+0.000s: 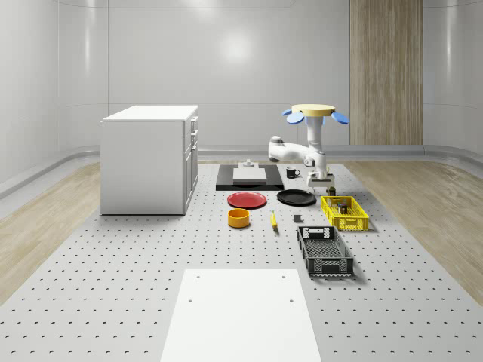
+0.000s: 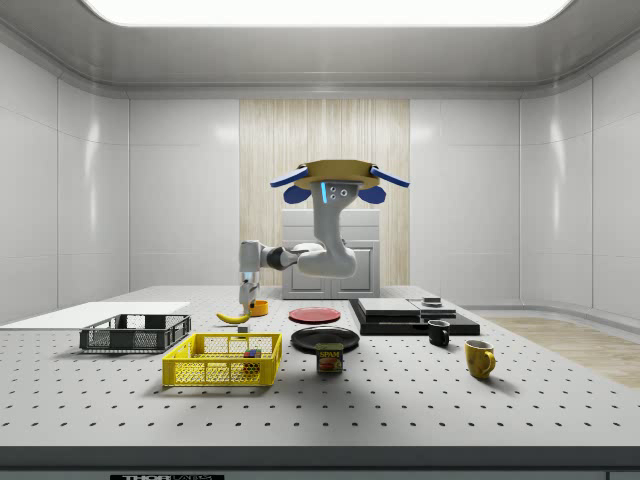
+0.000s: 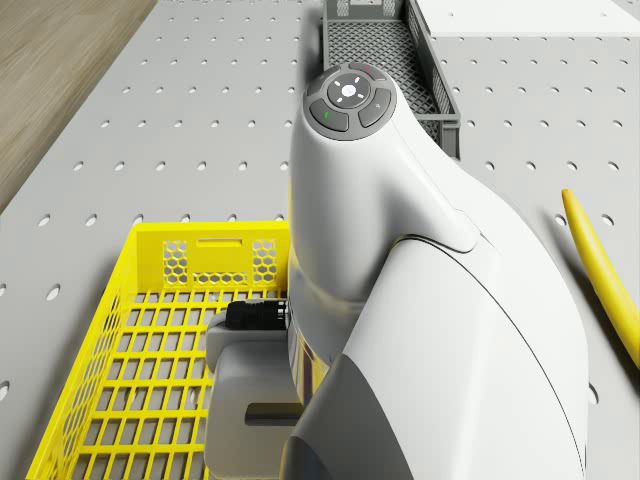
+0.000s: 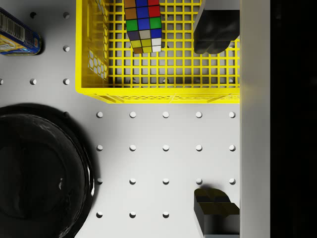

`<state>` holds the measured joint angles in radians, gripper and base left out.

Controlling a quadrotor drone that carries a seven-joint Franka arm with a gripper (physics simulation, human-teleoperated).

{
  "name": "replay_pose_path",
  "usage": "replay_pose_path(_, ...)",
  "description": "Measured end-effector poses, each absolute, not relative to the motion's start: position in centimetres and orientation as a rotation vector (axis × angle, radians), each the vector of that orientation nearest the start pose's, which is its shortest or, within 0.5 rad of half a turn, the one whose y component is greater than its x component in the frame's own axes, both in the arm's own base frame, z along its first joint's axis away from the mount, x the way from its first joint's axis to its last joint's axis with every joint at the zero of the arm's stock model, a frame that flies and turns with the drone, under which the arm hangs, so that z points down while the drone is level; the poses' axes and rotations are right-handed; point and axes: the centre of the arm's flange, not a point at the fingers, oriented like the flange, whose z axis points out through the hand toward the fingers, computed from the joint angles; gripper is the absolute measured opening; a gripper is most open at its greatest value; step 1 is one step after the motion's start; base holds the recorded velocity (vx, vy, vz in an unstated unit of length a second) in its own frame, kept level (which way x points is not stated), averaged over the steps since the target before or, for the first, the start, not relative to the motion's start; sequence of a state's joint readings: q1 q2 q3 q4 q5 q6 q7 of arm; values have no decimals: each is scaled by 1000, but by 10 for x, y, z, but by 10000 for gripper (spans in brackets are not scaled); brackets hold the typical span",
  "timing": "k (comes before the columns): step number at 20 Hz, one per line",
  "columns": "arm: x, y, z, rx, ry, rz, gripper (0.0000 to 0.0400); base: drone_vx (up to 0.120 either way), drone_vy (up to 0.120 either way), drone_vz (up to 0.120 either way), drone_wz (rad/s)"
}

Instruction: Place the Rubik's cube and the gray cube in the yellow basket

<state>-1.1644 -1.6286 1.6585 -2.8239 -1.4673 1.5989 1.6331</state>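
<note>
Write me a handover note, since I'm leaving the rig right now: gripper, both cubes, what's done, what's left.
Gripper: open and empty, above the yellow basket rim. The drone hovers over the table beside it.
Rubik's cube: in the basket, done.
Gray cube: apparently the small gray block on the table between the banana and the black crate.
Left: pick it up and drop it into the basket.

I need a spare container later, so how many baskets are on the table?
2: the yellow basket below the drone, and a black basket beside it, nearer the whole-scene camera.
</note>
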Motion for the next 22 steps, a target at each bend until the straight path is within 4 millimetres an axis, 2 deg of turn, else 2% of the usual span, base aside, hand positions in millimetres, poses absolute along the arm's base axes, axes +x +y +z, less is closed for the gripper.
replay_pose_path(4, 325, 22, 417, 1, -2, 785, 400, 120, -120, 0, 0)
replay_pose_path(9, 325, 22, 417, 1, -2, 785, 400, 8, -120, 0, 0)
replay_pose_path(12, 325, 22, 417, 1, -2, 785, 400, 120, -120, 0, 0)
replay_pose_path(20, 325, 22, 417, 1, -2, 785, 400, 5, -120, 0, 0)
replay_pose_path(22, 325, 22, 417, 1, -2, 785, 400, 0, -120, -120, 0)
